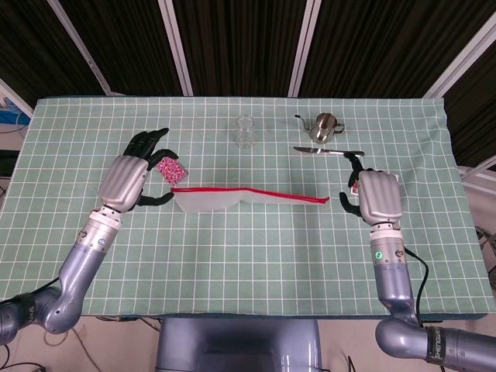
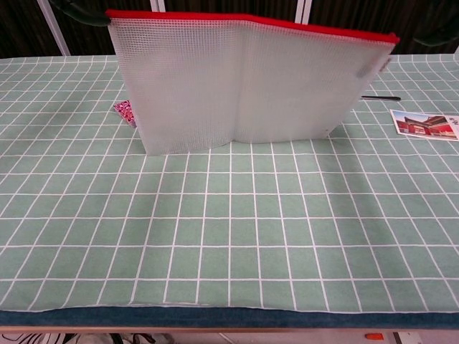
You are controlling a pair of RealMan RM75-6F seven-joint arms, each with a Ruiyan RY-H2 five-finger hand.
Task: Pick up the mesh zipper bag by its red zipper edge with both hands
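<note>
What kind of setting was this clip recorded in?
Probably a robot lab test bench: a table under a green grid-patterned cloth, dark panelled backdrop with white struts, and unrelated props like a clear glass beaker and small metal kettle.

We see a white translucent mesh zipper bag [image 2: 244, 86] with a red zipper edge [image 2: 251, 17], centre frame. The counter [image 1: 248, 256] wears pale green cloth gridded in white. Left of the bag lies a small pink-and-white patterned packet [image 1: 169, 169]. Both hands, left hand [image 1: 128, 180] and right hand [image 1: 376, 195], are silver-grey with black fingers.
</note>
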